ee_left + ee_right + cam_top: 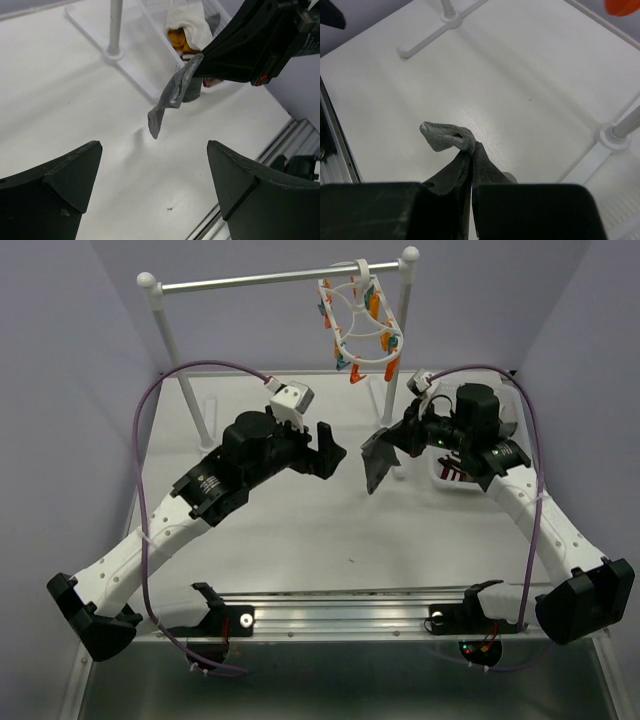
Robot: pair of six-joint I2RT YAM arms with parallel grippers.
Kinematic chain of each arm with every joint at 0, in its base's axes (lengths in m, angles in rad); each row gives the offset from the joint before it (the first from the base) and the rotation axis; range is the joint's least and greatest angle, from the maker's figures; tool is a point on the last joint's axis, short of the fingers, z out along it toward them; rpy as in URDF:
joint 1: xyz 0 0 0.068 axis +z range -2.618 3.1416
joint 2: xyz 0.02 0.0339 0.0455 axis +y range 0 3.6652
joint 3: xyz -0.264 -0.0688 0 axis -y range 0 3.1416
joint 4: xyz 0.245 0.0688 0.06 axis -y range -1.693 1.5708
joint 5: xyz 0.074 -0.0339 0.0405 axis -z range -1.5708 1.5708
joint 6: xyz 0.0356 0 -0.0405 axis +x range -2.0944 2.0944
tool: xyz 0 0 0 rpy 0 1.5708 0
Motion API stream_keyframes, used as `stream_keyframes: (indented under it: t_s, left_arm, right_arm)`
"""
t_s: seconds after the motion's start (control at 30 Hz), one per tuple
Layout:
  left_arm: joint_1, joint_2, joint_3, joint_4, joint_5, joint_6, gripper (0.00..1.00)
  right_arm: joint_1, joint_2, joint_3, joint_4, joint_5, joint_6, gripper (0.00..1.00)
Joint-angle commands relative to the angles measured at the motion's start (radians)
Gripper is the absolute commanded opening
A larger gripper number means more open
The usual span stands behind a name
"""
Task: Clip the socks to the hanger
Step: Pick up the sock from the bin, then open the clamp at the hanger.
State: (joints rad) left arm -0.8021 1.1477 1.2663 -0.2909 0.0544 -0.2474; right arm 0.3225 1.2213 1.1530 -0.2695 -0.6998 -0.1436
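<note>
The right gripper [472,148] is shut tight on a grey sock [445,137]. It pinches the sock at one end. The rest of the sock hangs down loose and a bit folded. The sock is up in the air over the table [300,540] and does not touch it.

The left gripper [154,150] is wide open and holds nothing. It points at the sock from the left side. It is near the sock but apart from it. The two grippers face each other over the middle of the table.

The hanger [358,325] hangs by its hook from the rail [260,280] at the back, close to the right post. Small orange and teal clips [372,308] dangle from it. The hanger is above and behind the right gripper, well apart from the grey sock.

A white basket [155,27] sits on the table at the right, just beside the foot of the rail. More socks [192,22] lie in it. A white one and a yellow-orange one show.
</note>
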Motion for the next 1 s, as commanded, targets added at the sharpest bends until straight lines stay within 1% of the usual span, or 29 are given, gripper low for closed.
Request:
stream_keyframes:
  t_s: [0.0, 0.03, 0.1, 0.13, 0.17, 0.27, 0.3, 0.33, 0.37, 0.47, 0.5, 0.6, 0.73, 0.8, 0.87, 0.9, 0.93, 0.97]
  left_arm:
    - [0.003, -0.045, -0.047, 0.143, -0.159, -0.026, 0.99]
    - [0.003, -0.045, -0.051, 0.160, -0.147, -0.003, 0.99]
    - [0.003, -0.034, -0.062, 0.217, -0.058, 0.029, 0.99]
    - [0.003, -0.028, -0.070, 0.239, 0.009, 0.055, 0.99]
    - [0.003, -0.022, -0.085, 0.272, 0.101, 0.118, 0.99]
    - [0.003, -0.008, -0.129, 0.335, 0.211, 0.209, 0.99]
    - [0.003, -0.006, -0.140, 0.358, 0.270, 0.235, 0.99]
    - [0.003, 0.003, -0.149, 0.393, 0.294, 0.287, 0.99]
    - [0.003, 0.010, -0.148, 0.404, 0.312, 0.302, 0.99]
    - [0.003, 0.061, -0.098, 0.389, 0.283, 0.323, 0.99]
    - [0.003, 0.090, -0.070, 0.368, 0.266, 0.330, 0.99]
    - [0.003, 0.138, -0.042, 0.363, 0.268, 0.349, 0.99]
    - [0.004, 0.162, -0.018, 0.389, 0.286, 0.369, 0.99]
    - [0.004, 0.165, -0.010, 0.395, 0.269, 0.372, 0.99]
    - [0.006, 0.173, 0.008, 0.385, 0.259, 0.375, 0.91]
    - [0.006, 0.172, 0.013, 0.372, 0.242, 0.381, 0.76]
    - [0.006, 0.167, 0.016, 0.368, 0.231, 0.381, 0.70]
    - [0.007, 0.164, 0.018, 0.362, 0.213, 0.382, 0.60]
  right_arm:
    - [0.007, 0.030, 0.099, -0.036, 0.137, 0.215, 0.01]
    - [0.007, 0.046, 0.109, -0.037, 0.138, 0.234, 0.01]
    - [0.007, 0.061, 0.137, -0.034, 0.112, 0.271, 0.01]
    - [0.007, 0.063, 0.145, -0.031, 0.100, 0.277, 0.01]
    - [0.007, 0.063, 0.155, -0.031, 0.082, 0.285, 0.01]
    - [0.007, 0.050, 0.162, -0.028, 0.069, 0.302, 0.01]
    - [0.007, 0.047, 0.162, -0.028, 0.065, 0.302, 0.01]
    - [0.007, 0.046, 0.162, -0.027, 0.051, 0.305, 0.01]
    - [0.007, 0.043, 0.160, -0.025, 0.046, 0.306, 0.01]
    - [0.007, 0.037, 0.152, -0.013, -0.003, 0.308, 0.01]
    - [0.007, 0.034, 0.151, -0.005, -0.051, 0.302, 0.01]
    - [0.007, 0.020, 0.139, 0.016, -0.121, 0.300, 0.01]
    - [0.007, 0.011, 0.128, 0.019, -0.145, 0.288, 0.01]
    - [0.007, 0.006, 0.123, 0.023, -0.167, 0.277, 0.01]
    - [0.007, -0.003, 0.120, 0.023, -0.201, 0.269, 0.01]
    - [0.007, -0.008, 0.119, 0.021, -0.201, 0.260, 0.01]
    - [0.007, -0.012, 0.113, 0.019, -0.204, 0.254, 0.01]
    - [0.007, -0.023, 0.108, 0.019, -0.198, 0.243, 0.01]
